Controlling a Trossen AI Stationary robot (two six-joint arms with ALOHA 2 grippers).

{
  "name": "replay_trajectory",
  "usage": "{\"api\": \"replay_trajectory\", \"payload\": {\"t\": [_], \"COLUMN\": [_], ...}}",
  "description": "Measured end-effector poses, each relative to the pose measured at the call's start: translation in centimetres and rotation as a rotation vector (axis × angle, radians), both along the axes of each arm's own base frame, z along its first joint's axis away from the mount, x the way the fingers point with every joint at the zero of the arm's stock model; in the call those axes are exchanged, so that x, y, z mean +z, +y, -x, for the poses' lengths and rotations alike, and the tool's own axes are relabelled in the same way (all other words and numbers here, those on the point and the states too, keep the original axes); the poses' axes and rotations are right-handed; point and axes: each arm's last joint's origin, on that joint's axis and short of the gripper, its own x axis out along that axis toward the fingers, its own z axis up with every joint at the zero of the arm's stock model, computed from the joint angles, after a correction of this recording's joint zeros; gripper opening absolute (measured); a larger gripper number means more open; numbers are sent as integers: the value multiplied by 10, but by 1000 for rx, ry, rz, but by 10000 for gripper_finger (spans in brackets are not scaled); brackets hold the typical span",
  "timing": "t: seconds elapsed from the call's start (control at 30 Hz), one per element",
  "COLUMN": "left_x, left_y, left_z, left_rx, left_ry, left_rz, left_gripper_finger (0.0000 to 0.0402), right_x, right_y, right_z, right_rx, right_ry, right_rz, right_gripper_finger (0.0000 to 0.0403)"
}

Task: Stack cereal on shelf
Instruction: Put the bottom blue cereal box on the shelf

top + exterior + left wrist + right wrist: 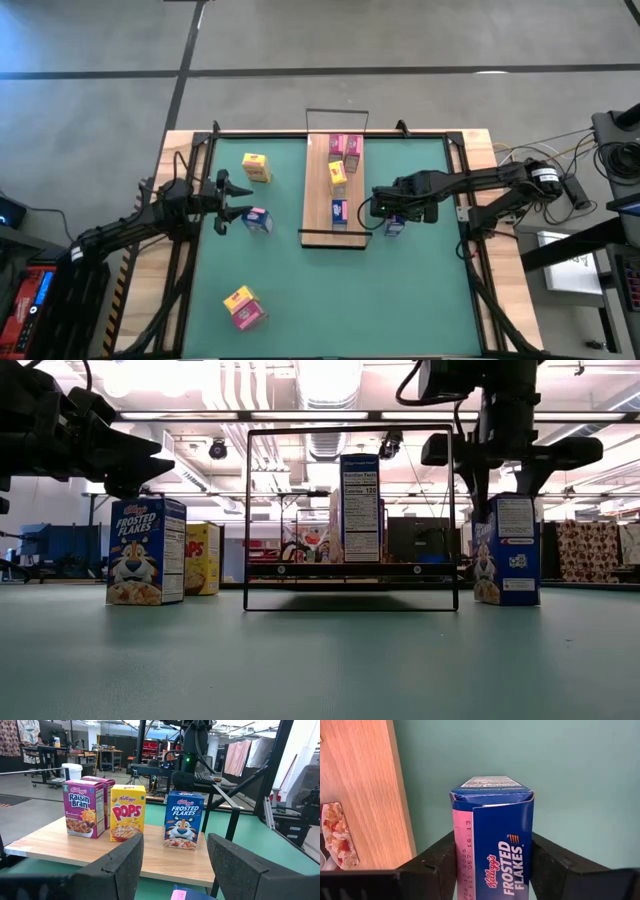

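Your right gripper [492,870] had clamped both fingers against the sides of a blue Frosted Flakes box [492,835], which stood upright on the green table [420,290] just beside the shelf [318,205], off its near right corner. In the low view that box's base looked level with the tabletop; whether it was touching or slightly raised, you could not tell.

Your left gripper [175,865] hung with its fingers apart and nothing between them, near a second blue box [258,220] on the table left of the shelf and facing the shelf.

On the shelf you had four boxes upright: two pink Raisin Bran boxes [80,809] toward the far end, a yellow Pops box [127,812] in the middle, and a blue Frosted Flakes box [183,820] toward the near end.

Loose cereal on the table: one yellow box [256,166] at far left, and a yellow-and-pink pair [244,307] touching each other at near left.
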Motion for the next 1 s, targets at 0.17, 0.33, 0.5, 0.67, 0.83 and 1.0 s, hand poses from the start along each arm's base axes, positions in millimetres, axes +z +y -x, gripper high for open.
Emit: {"api": "replay_trajectory", "payload": {"t": [0.17,0.33,0.5,0.67,0.83,1.0], "left_x": [0,0,0,0,0,0], "left_y": [0,0,0,0,0,0], "left_z": [0,0,0,0,0,0], "left_rx": [0,0,0,1,0,0], "left_ry": [0,0,0,0,0,0], "left_rz": [0,0,0,0,0,0], "left_gripper_finger": [204,204,204,204,204,204], "right_x": [9,25,39,48,58,64], "right_y": [0,0,0,0,-1,-1], "right_z": [-4,-8,-9,-15,-30,-46], "right_rx": [3,27,42,40,45,47], "right_ry": [-29,-57,-75,-42,-6,21], "right_rz": [-9,-6,-2,-4,-5,-6], "right_gripper_finger": [176,176,176,175,175,175]}}
